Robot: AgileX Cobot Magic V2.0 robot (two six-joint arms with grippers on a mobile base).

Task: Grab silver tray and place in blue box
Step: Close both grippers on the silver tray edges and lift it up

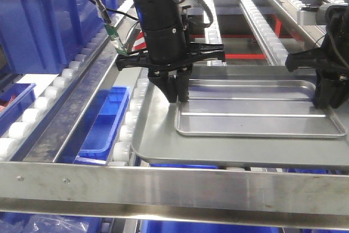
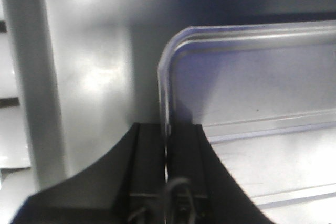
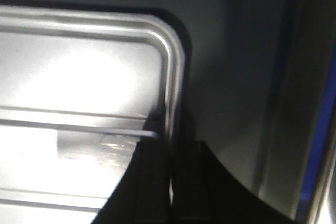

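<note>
Left gripper (image 1: pixel 178 95) and right gripper (image 1: pixel 326 102) are pinching the silver tray's (image 1: pixel 256 125) left and right rims, atop the grey tray (image 1: pixel 158 141).

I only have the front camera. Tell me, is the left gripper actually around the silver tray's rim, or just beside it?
Observer: Around it. In the left wrist view, the left gripper has one finger on each side of the silver tray rim, pinched shut.
Operator: And the right side?
Observer: In the right wrist view, the right gripper straddles the opposite short rim the same way, just below a rounded corner.
</note>
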